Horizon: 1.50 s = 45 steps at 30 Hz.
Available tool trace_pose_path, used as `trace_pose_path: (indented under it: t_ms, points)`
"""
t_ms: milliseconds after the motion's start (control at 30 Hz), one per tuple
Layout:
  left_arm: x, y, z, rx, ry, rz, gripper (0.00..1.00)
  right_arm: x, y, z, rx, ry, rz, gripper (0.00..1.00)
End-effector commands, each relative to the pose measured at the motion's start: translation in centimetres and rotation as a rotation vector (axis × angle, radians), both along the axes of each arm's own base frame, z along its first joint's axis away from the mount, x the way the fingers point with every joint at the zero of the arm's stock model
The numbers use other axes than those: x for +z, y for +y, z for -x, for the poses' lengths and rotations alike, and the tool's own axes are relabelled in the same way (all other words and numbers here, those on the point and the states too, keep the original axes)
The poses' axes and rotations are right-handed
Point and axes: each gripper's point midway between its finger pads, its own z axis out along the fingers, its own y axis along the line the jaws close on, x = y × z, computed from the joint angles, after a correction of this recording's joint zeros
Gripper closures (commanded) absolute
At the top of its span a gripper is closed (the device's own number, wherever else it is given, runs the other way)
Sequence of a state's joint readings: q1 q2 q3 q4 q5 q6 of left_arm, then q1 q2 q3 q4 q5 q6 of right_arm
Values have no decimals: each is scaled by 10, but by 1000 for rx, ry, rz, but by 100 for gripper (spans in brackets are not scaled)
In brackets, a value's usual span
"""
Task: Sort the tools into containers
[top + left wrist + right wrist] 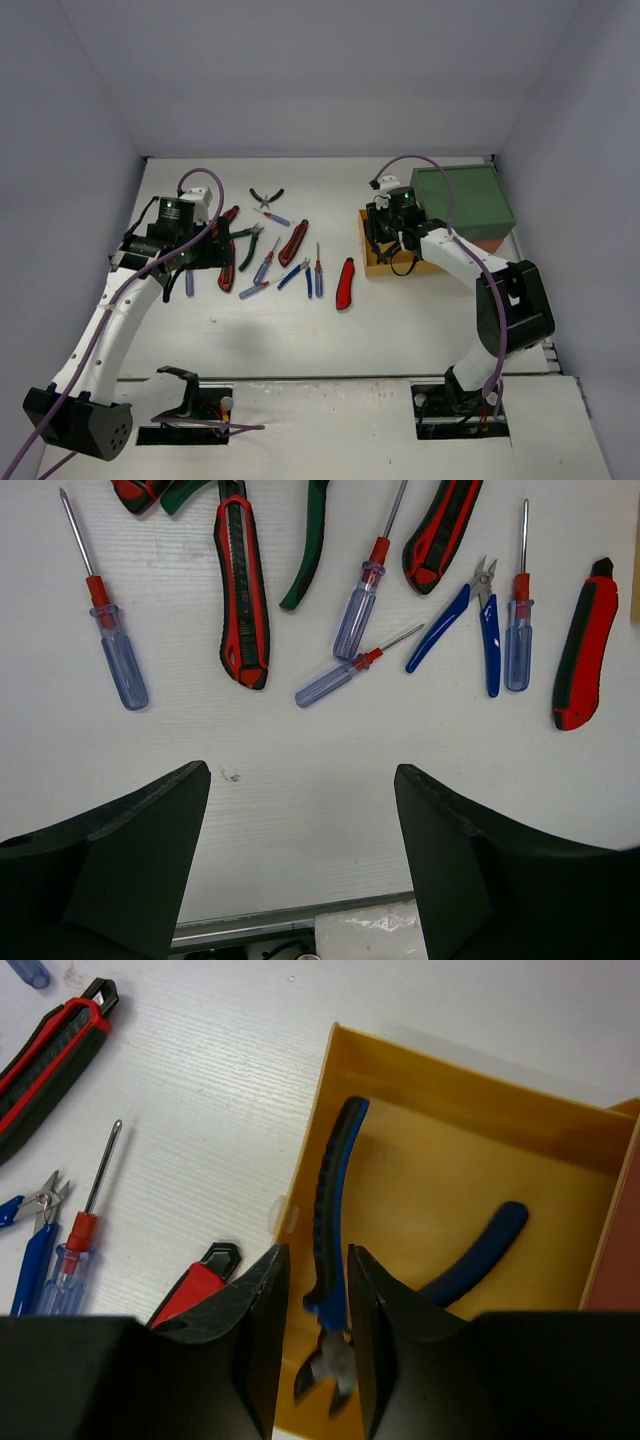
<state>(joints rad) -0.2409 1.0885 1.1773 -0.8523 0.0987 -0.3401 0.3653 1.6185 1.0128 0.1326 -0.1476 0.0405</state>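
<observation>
Several tools lie in the middle of the table: a red utility knife [243, 590], a second one [585, 645] [345, 283], blue-handled screwdrivers [108, 630] [362, 600], small blue cutters [478, 620] and green-handled pliers [305, 550]. My left gripper [300, 770] [212, 252] is open and empty over bare table just in front of them. My right gripper [316, 1252] [385, 240] is over the pulled-out yellow drawer [470, 1190] [378, 264]. Its fingers stand narrowly apart on either side of blue-handled pliers [335, 1190] lying spread in the drawer, with a gap on each side.
The drawer unit with its green top [462, 198] stands at the back right against the wall. Black-handled pliers [266, 197] lie alone behind the tool group. A red knife [50, 1055] and a screwdriver [75, 1250] lie left of the yellow drawer.
</observation>
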Motion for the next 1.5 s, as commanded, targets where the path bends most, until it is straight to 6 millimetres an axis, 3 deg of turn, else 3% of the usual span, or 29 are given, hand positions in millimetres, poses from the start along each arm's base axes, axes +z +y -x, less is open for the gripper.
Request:
trace_pose_path:
  t_ms: [0, 167, 333, 567, 700, 900, 967, 1067, 1400, 1467]
  points:
    - [25, -7, -16, -31, -93, 18, 28, 35, -4, -18, -46, -123, -39, 64]
    - [25, -8, -21, -35, -94, 14, 29, 41, -1, -18, -42, -130, -58, 59]
    - [29, -12, -38, -10, -101, 29, 28, 81, 5, -21, -46, -198, -122, 58]
    - [36, -19, -104, 165, -110, 80, 28, 138, 12, -13, -69, -276, -236, 53]
    - [31, -33, -162, 215, -114, 114, 29, 160, 15, -4, -69, -301, -292, 51]
    - [-7, -32, -237, 349, -96, 65, 29, 183, 18, 19, -53, -349, -330, 45]
    - [-31, -30, -255, 401, -76, 47, 30, 186, 16, 26, -53, -358, -336, 43]
    - [-48, -29, -282, 464, -89, 32, 31, 185, 13, 36, -55, -358, -342, 42]
    - [-96, -30, -337, 546, -152, 39, 40, 175, 20, 59, -14, -318, -361, 37]
    - [-98, -33, -346, 543, -165, 46, 41, 173, 21, 62, -7, -310, -360, 37]
